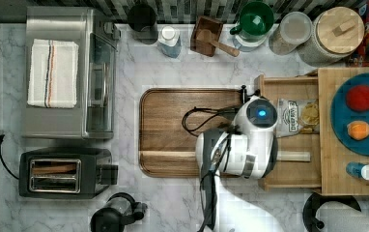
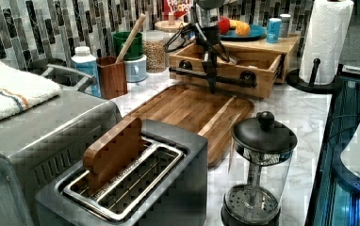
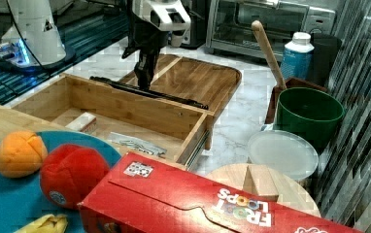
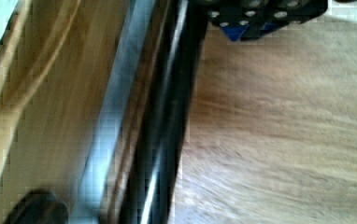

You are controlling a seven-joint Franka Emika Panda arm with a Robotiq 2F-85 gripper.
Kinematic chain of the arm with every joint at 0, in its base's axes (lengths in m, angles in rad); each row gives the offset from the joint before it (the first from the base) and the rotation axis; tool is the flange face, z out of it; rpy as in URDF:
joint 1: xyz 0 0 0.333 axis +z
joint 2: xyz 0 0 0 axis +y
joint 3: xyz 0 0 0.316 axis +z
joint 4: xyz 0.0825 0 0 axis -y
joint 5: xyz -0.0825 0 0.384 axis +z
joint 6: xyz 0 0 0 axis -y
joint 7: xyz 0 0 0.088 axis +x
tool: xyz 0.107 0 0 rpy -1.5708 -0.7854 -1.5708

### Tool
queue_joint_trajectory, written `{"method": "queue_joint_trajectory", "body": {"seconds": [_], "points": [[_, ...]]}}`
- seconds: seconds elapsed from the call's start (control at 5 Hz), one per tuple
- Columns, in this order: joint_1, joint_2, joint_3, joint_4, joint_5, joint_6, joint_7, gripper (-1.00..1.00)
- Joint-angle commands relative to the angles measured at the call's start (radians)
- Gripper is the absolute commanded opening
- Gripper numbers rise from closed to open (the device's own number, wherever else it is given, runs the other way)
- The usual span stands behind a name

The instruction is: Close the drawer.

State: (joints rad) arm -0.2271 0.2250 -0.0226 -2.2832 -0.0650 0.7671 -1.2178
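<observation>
The drawer is a light-wood box pulled out from under a wooden top, toward the top view's left. A thin black bar handle runs along its front, also seen as the handle and, blurred and close, the handle. My gripper points straight down at the middle of the handle, on the cutting-board side, with its fingers together and nothing between them. From behind the drawer, the gripper ends right at the bar. A snack bag and a pale bar lie inside the drawer.
A dark wood cutting board lies just in front of the drawer. The wooden top carries a blue plate with toy fruit. A toaster, a French press, a paper towel roll and jars surround the area.
</observation>
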Motion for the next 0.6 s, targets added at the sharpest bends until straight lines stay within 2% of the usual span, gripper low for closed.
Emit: {"method": "queue_joint_trajectory", "body": {"seconds": [0.2,0.6], "points": [[-0.159,0.070,-0.091,0.243,0.011,0.085,-0.240,-1.00],[-0.257,0.145,-0.111,0.350,0.071,0.102,-0.397,-1.00]]}}
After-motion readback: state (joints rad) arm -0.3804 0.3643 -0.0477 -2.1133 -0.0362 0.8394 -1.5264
